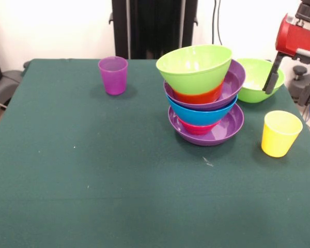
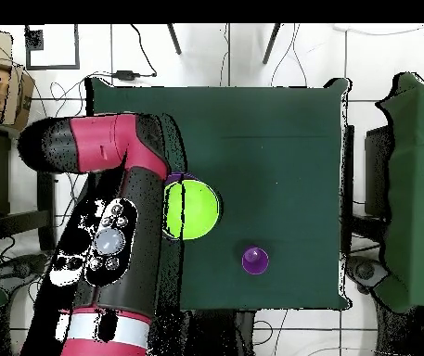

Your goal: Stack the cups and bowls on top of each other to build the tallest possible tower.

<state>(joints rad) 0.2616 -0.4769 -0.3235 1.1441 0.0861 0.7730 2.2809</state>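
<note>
two cups (image 1: 113, 75) | seven bowls | six in tower (image 1: 204, 98)

From above, the red arm (image 2: 113, 232) covers the table's (image 2: 280, 120) left, beside the tower (image 2: 193, 209) and purple cup (image 2: 254, 260).

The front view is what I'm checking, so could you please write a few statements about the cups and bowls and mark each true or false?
1. The purple cup stands upright, apart from the tower. True.
2. The yellow cup sits on top of the tower. False: it stands on the table beside the tower.
3. A lime green bowl tops the tower. True.
4. The tower's base is a blue bowl. False: the base is a wide purple bowl; the blue bowl sits higher.
5. A second green bowl sits on the table behind the tower. True.
</note>
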